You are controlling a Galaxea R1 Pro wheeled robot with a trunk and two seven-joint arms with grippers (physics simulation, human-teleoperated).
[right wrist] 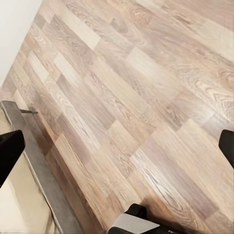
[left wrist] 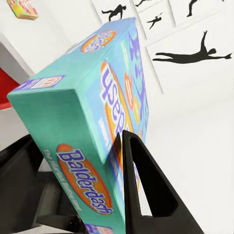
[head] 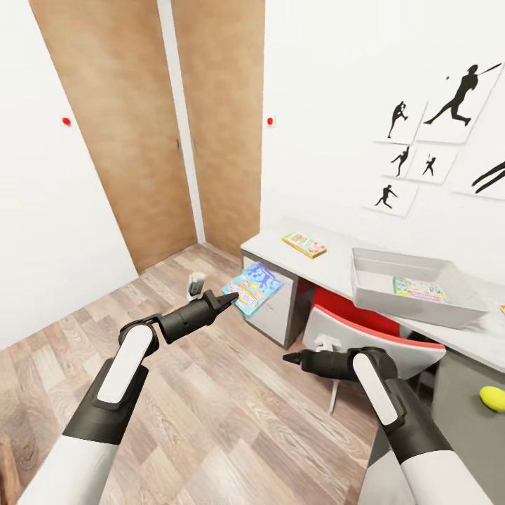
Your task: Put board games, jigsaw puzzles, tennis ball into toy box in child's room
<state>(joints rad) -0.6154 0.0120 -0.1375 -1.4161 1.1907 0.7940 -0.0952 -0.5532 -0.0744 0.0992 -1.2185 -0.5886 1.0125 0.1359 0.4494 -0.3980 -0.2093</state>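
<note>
My left gripper [head: 231, 300] is shut on a teal Balderdash board game [head: 254, 286], held in the air just before the table's left end. Close up, the box [left wrist: 92, 122] sits tilted between the black fingers [left wrist: 146, 195]. The grey toy box [head: 379, 270] stands on the white table [head: 337, 259] with a colourful flat box [head: 419, 288] inside. Another board game [head: 304, 244] lies on the table to its left. A yellow tennis ball [head: 492, 398] shows at the right edge, below the table's front edge. My right gripper [head: 291, 358] hangs open over the floor [right wrist: 126, 97], holding nothing.
A red and white chair [head: 365, 330] is tucked under the table, right behind my right gripper. Wooden closet doors [head: 140, 140] fill the left wall. The small grey object [head: 196, 284] seen against the wood floor [head: 231, 407] is part of my left gripper's wrist.
</note>
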